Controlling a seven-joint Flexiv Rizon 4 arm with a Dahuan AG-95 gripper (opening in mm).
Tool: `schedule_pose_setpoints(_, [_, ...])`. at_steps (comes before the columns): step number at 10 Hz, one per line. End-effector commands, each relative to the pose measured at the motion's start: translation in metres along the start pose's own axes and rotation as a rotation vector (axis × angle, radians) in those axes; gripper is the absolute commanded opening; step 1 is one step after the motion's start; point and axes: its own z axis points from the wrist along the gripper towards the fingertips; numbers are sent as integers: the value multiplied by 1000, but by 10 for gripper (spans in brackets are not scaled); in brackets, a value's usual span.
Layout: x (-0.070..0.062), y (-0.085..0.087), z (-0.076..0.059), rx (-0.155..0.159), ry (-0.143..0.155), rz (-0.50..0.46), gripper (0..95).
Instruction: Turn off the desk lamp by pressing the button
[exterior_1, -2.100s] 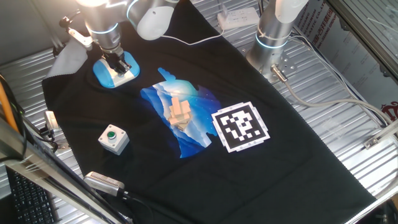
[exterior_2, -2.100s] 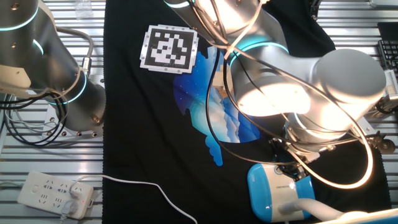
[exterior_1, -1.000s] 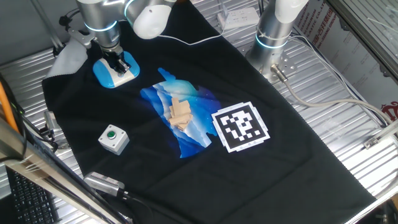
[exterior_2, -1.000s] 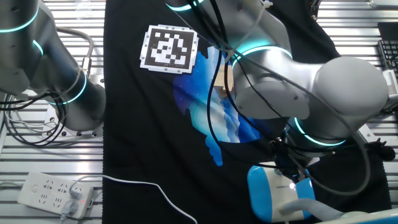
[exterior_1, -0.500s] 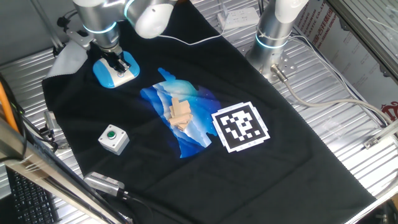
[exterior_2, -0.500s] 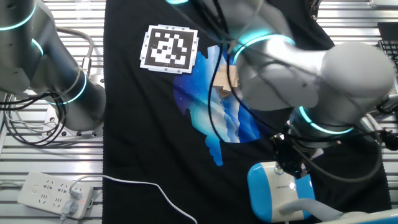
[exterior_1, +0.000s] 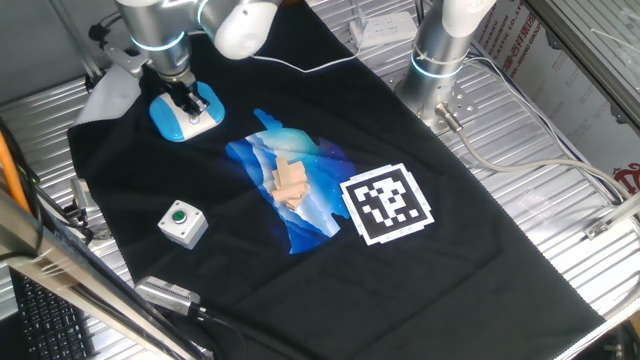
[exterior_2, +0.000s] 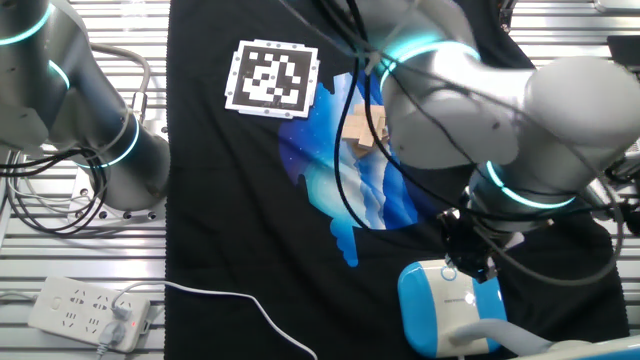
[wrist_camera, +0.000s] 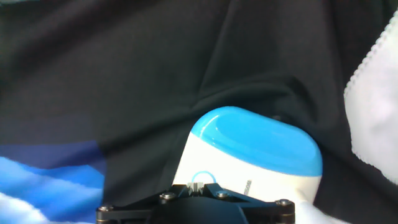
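The desk lamp (exterior_1: 181, 116) has a light-blue oval base with a white top and stands at the far left of the black cloth. It also shows in the other fixed view (exterior_2: 440, 308), where its white neck (exterior_2: 485, 335) is visible, and in the hand view (wrist_camera: 249, 149). My gripper (exterior_1: 189, 102) points straight down onto the base's white top. In the hand view the fingertips (wrist_camera: 196, 184) are shut against each other, right over a thin blue ring (wrist_camera: 200, 175) that marks the button. I cannot tell whether they touch it. No lamp glow shows.
A grey box with a green push-button (exterior_1: 183, 222) sits near the front left. Wooden blocks (exterior_1: 290, 180) lie on the blue print mid-cloth, next to a black-and-white marker (exterior_1: 387, 204). A second arm's base (exterior_1: 440, 50) and a power strip (exterior_2: 90, 312) stand at the back.
The bright lamp glare on my arm 2.1 s ago is gone. My gripper has stayed over the lamp base while the arm's upper links shifted slightly.
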Motion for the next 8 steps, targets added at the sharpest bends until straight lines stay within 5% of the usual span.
schedule_pose_setpoints(1, [-5,6,-9,-82,-18,37,0])
schedule_pose_setpoints(3, [-10,18,-18,-99,-19,63,0])
schedule_pose_setpoints(8, [-7,57,-34,-85,-23,91,0])
